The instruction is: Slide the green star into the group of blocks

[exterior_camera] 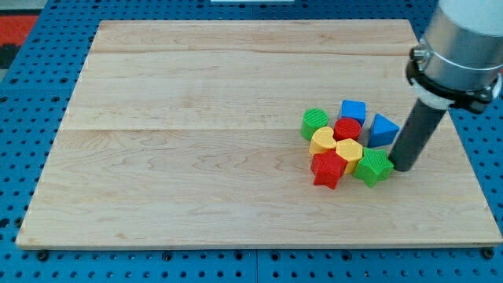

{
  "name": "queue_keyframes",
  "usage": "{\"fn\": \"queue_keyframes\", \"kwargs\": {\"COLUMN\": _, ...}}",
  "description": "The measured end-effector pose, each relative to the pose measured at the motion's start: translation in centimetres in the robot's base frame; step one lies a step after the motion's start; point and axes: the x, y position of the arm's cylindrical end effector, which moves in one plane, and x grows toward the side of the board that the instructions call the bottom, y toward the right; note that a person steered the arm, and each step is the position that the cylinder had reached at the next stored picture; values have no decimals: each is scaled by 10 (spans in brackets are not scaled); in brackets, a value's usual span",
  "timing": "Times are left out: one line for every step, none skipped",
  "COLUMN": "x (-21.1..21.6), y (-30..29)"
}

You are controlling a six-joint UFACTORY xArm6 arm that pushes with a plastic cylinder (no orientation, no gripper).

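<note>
My rod slants down from the frame's upper right; I have no pincer, only my tip point(402, 167), touching the green star point(372, 167) at its right. The star sits at the cluster's lower right. I count two green, two blue, two red, two yellow blocks.

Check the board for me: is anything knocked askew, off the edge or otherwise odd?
Nothing stands out. All the blocks sit in one tight cluster on the wooden board, with the green star at its lower right corner against the yellow block. My tip is just to the view's right of the star.
</note>
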Motion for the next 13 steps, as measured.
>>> {"fn": "queue_keyframes", "kwargs": {"x": 24, "y": 35}}
{"fn": "queue_keyframes", "kwargs": {"x": 56, "y": 7}}
{"fn": "queue_keyframes", "kwargs": {"x": 69, "y": -18}}
{"fn": "queue_keyframes", "kwargs": {"x": 61, "y": -47}}
{"fn": "queue_keyframes", "kwargs": {"x": 42, "y": -58}}
{"fn": "queue_keyframes", "kwargs": {"x": 25, "y": -23}}
{"fn": "queue_keyframes", "kwargs": {"x": 9, "y": -20}}
{"fn": "queue_keyframes", "kwargs": {"x": 11, "y": -20}}
{"fn": "queue_keyframes", "kwargs": {"x": 8, "y": -47}}
{"fn": "queue_keyframes", "kwargs": {"x": 8, "y": -44}}
{"fn": "queue_keyframes", "kwargs": {"x": 24, "y": -12}}
{"fn": "queue_keyframes", "kwargs": {"x": 28, "y": -11}}
{"fn": "queue_keyframes", "kwargs": {"x": 17, "y": -12}}
